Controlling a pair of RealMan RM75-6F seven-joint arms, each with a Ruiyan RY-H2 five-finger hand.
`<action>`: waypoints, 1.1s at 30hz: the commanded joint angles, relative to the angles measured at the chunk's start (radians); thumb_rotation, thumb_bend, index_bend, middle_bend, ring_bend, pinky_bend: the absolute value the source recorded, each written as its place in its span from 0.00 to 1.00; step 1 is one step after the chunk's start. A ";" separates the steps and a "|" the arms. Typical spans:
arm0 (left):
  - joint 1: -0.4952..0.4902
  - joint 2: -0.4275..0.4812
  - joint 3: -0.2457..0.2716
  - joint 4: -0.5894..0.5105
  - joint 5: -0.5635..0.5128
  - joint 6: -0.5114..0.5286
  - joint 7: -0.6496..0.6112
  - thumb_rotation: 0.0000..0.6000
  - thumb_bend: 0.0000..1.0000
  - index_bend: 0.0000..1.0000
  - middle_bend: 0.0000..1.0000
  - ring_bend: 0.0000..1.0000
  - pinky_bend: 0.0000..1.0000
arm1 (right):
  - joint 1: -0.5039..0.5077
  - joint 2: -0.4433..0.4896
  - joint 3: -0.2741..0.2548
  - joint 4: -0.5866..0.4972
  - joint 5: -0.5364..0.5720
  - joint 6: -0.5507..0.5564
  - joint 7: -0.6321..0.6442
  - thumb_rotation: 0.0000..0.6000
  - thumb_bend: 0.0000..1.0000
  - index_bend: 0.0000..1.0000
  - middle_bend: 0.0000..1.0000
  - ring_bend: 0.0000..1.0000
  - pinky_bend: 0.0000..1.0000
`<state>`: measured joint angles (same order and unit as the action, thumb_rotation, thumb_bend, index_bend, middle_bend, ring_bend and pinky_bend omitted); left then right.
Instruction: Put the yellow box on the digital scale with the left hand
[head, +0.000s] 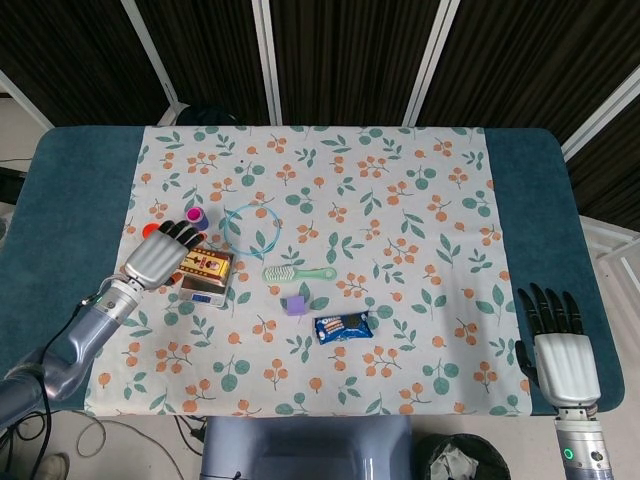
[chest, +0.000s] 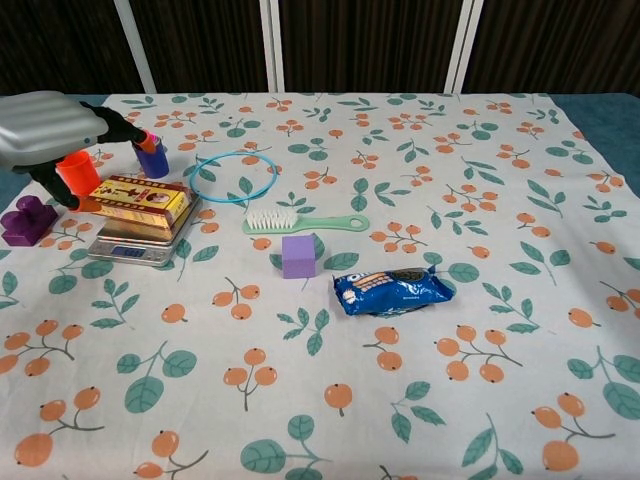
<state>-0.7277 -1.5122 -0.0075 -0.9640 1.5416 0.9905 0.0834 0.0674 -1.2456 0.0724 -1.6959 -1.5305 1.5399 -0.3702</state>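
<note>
Left of the digital scale (chest: 140, 238) lie a purple block (chest: 26, 220) and an orange cup (chest: 77, 172); the left hand (chest: 50, 128) hangs above them, fingers spread, holding nothing; the yellow box (chest: 138, 198) rests on the scale; right of the scale lie a blue ring (chest: 233, 176), green brush (chest: 304, 222), purple cube (chest: 298, 256), blue snack packet (chest: 392, 290); the right hand (head: 561, 350) hovers still, fingers apart, far right.

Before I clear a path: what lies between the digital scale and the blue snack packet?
In the chest view, the green-handled brush and the purple cube lie between the scale and the packet.
</note>
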 joint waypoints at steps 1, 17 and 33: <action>0.005 0.034 -0.018 -0.067 -0.001 0.039 0.003 1.00 0.16 0.19 0.20 0.13 0.23 | 0.000 0.000 0.000 0.000 0.001 0.000 0.001 1.00 0.51 0.03 0.07 0.06 0.01; 0.228 0.334 -0.075 -0.702 -0.052 0.410 0.229 1.00 0.15 0.13 0.14 0.09 0.15 | -0.011 0.023 0.000 -0.013 -0.020 0.029 0.032 1.00 0.51 0.03 0.07 0.06 0.01; 0.515 0.266 0.017 -0.584 -0.101 0.620 0.030 1.00 0.15 0.09 0.08 0.01 0.04 | -0.018 0.045 0.000 -0.016 -0.031 0.040 0.065 1.00 0.51 0.03 0.07 0.06 0.01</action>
<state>-0.2296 -1.2302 -0.0018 -1.5743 1.4545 1.6194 0.1437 0.0487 -1.2010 0.0730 -1.7125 -1.5616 1.5804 -0.3049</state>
